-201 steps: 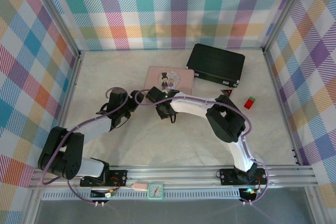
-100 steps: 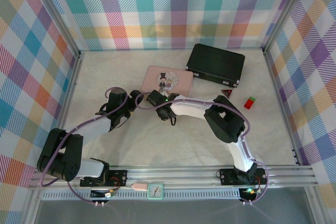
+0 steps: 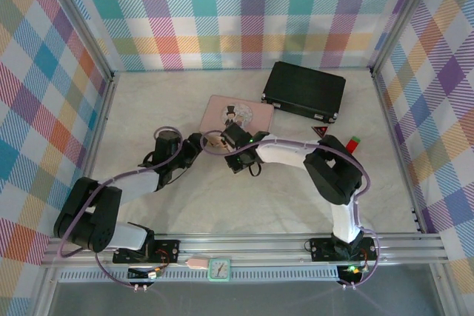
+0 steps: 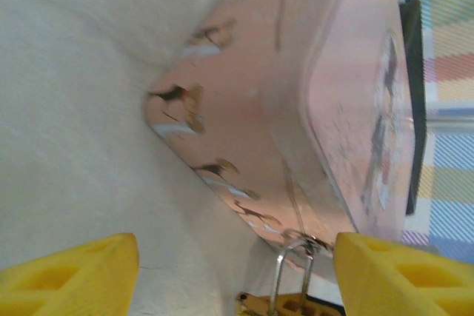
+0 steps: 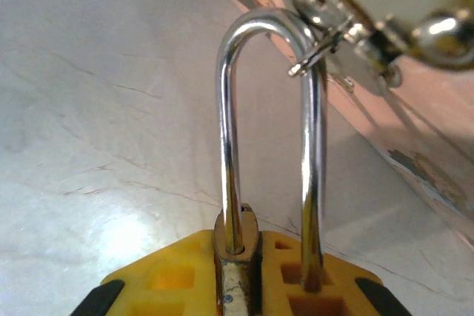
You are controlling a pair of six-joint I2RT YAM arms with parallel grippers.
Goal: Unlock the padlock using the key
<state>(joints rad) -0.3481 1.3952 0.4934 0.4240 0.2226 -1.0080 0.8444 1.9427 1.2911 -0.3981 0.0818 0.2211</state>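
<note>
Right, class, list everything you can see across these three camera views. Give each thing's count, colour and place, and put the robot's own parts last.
padlock: one, brass body with a silver shackle, hooked through the pink box's clasp
pink box: one, pink with a cartoon picture on the lid, middle of the table
black case: one, black, far side, right of the pink box
triangle piece: one, dark, just in front of the black case
small block: one, red with a green end, right side
clock: one, teal, on the front rail
table: one, pale
left gripper: one, yellow fingers, open, beside the pink box
right gripper: one, yellow fingers, shut on the padlock's body
</note>
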